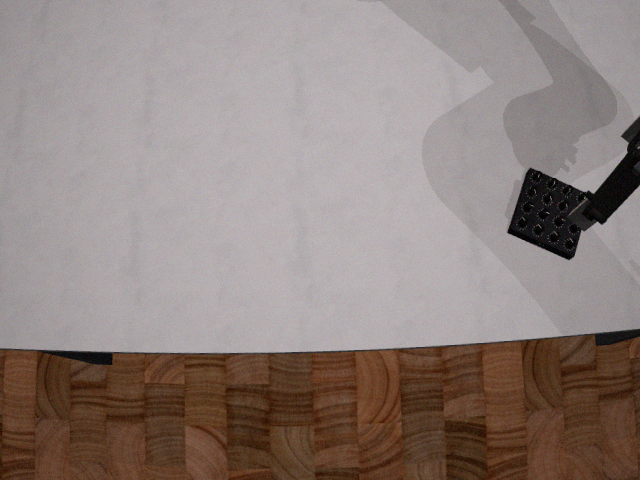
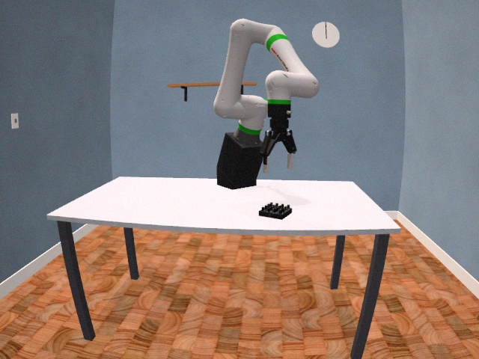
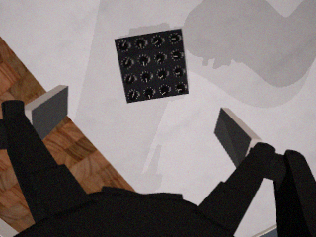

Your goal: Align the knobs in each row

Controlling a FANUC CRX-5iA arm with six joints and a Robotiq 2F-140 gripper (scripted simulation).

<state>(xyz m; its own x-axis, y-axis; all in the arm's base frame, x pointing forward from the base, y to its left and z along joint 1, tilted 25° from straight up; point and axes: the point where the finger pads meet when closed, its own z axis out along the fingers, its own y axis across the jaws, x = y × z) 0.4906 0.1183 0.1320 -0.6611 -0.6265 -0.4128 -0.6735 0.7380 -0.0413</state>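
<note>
Above the knob box (image 1: 551, 212) (image 2: 275, 212) (image 3: 151, 66), the gripper (image 2: 278, 165) (image 3: 144, 110) has its fingers spread, empty; top view partly hides the knobs, whose lines look too small to read.

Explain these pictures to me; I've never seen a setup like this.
The machine is a single robot arm, white with green bands, mounted on a black base on a white table. At its end is the end effector, a two-fingered hand. It is open and holds nothing.

The top picture looks down on the table. The exterior one looks across the room from in front of the table. The wrist one comes from a camera near the hand, so both fingers reach into view.

On the table sits a black box with sixteen knobs in four rows of four. The job is to turn any knob that disagrees with the rest of its row.
</note>
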